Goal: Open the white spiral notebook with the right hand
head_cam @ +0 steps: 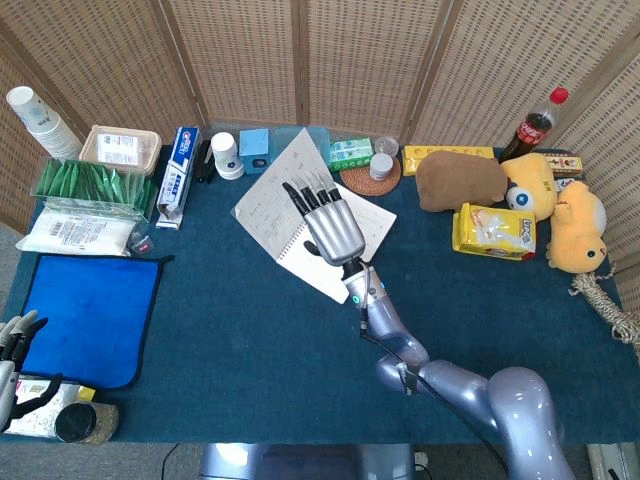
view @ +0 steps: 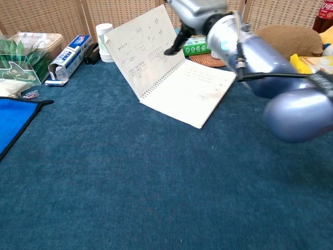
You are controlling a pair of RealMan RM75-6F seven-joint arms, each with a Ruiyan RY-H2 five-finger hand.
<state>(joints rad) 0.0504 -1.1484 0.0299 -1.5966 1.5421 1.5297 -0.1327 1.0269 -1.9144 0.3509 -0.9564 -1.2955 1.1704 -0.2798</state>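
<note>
The white spiral notebook (head_cam: 272,214) (view: 195,89) lies open at the middle back of the blue table. Its left leaf (view: 143,52) stands tilted up and leans left; the right page lies flat. My right hand (head_cam: 331,228) (view: 195,11) hovers over the flat page near the spiral, fingers stretched apart and holding nothing. One fingertip (view: 169,51) is close to the raised leaf; I cannot tell whether it touches. My left hand (head_cam: 12,335) shows at the lower left edge, fingers apart and empty.
Behind the notebook stand a paper cup (head_cam: 227,155), a toothpaste box (head_cam: 178,172), a blue container (head_cam: 297,140) and a coaster with a jar (head_cam: 377,168). Plush toys (head_cam: 470,180), a yellow packet (head_cam: 495,230) and a cola bottle (head_cam: 530,125) are at the right. A blue cloth (head_cam: 85,315) lies left.
</note>
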